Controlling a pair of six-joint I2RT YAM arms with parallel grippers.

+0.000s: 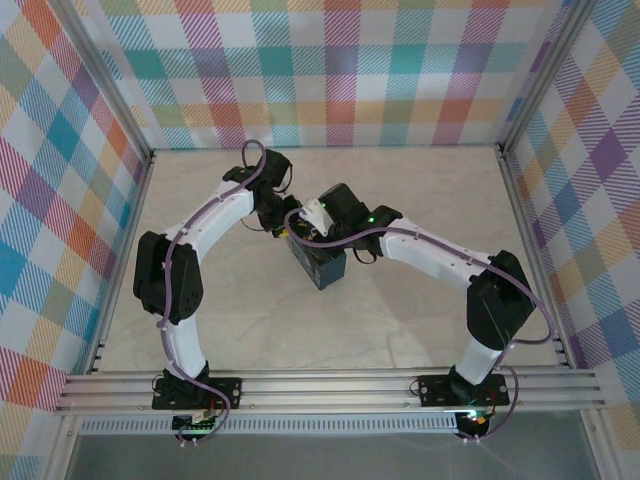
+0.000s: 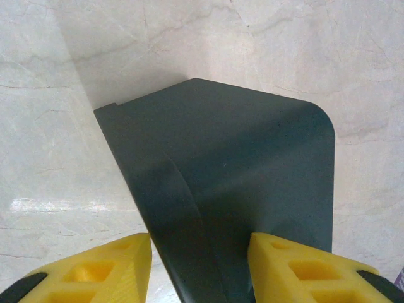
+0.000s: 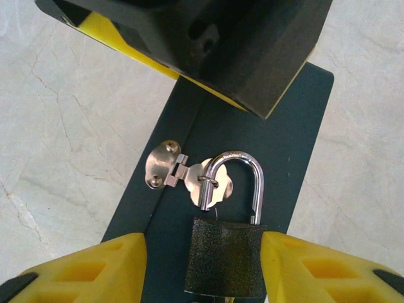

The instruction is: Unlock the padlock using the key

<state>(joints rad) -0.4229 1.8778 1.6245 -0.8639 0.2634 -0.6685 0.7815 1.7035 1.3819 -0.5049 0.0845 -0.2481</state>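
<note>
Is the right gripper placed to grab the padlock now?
Probably yes: the padlock sits between the open fingers of the right gripper, nothing in between; the left gripper holds the box further up, clear of it.

My cell: beige marble-look tabletop [image 1: 330,330], evenly lit, soft shadows. Pastel plaid walls [image 1: 330,70] on the left, far and right sides, with aluminium corner posts [image 1: 102,80] between them. Ribbed aluminium rail [image 1: 330,390] along my near edge.
</note>
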